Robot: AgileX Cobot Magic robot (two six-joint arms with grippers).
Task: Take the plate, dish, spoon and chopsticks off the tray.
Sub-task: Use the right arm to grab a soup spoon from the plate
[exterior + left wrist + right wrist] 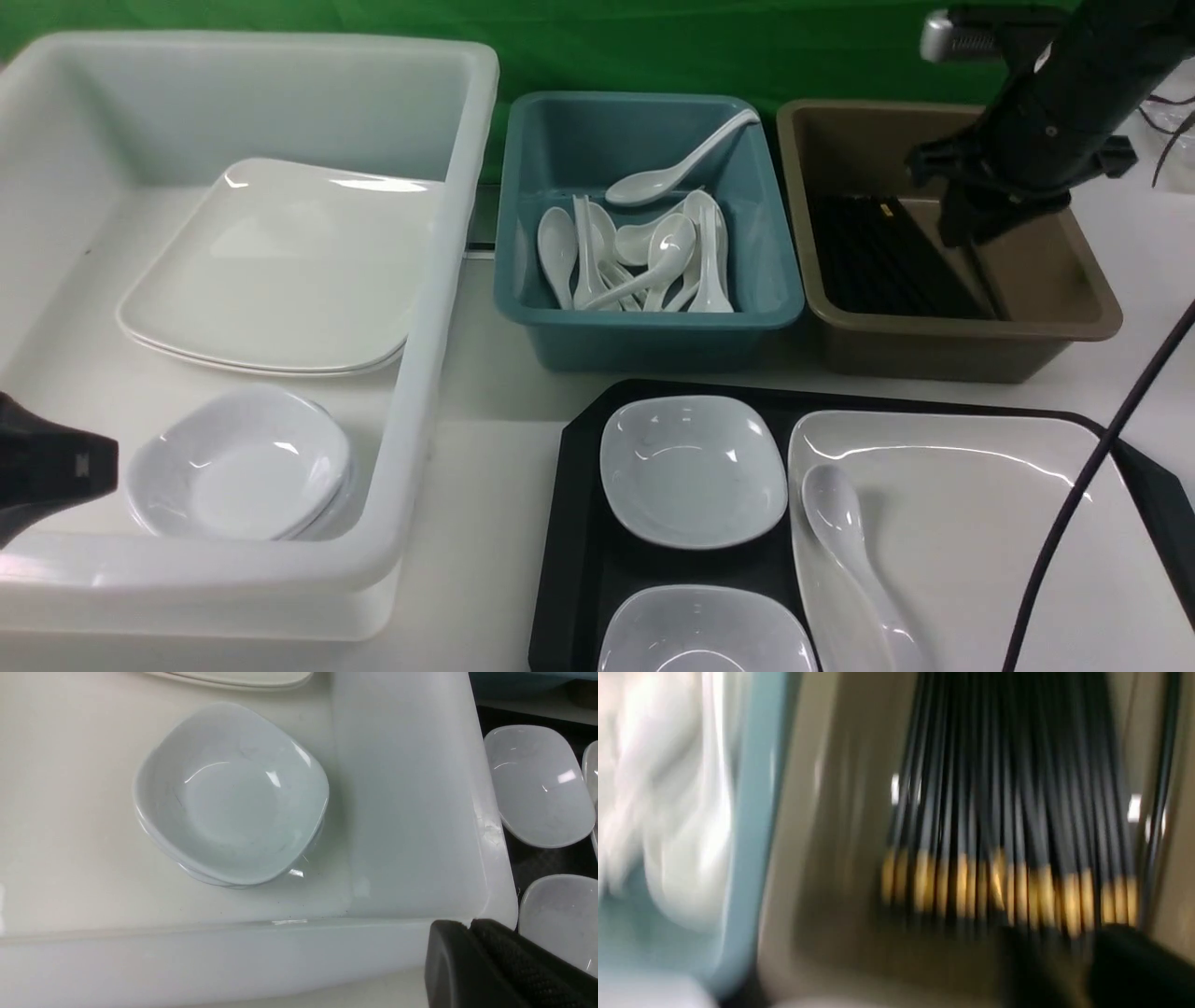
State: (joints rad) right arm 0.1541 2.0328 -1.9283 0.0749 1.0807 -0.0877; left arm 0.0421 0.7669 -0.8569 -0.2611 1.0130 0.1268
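Tray (562, 560) carries plate (971, 523), spoon (845, 541), dishes (693, 469); brown tub (962, 329) holds chopsticks (887, 266); left gripper (469, 927) pressed together, right gripper (969, 230) unclear.

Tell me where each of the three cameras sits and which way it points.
Front: between the arms, facing forward over tray; right arm shows above brown tub.
Left wrist: above white tub, facing stacked dishes; left gripper shows.
Right wrist: blurred, facing chopsticks in that tub.
Shared: front and left wrist show those dishes.

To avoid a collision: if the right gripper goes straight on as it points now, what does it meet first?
The right gripper would probably meet the pile of black chopsticks in the brown tub first; depth is unclear.
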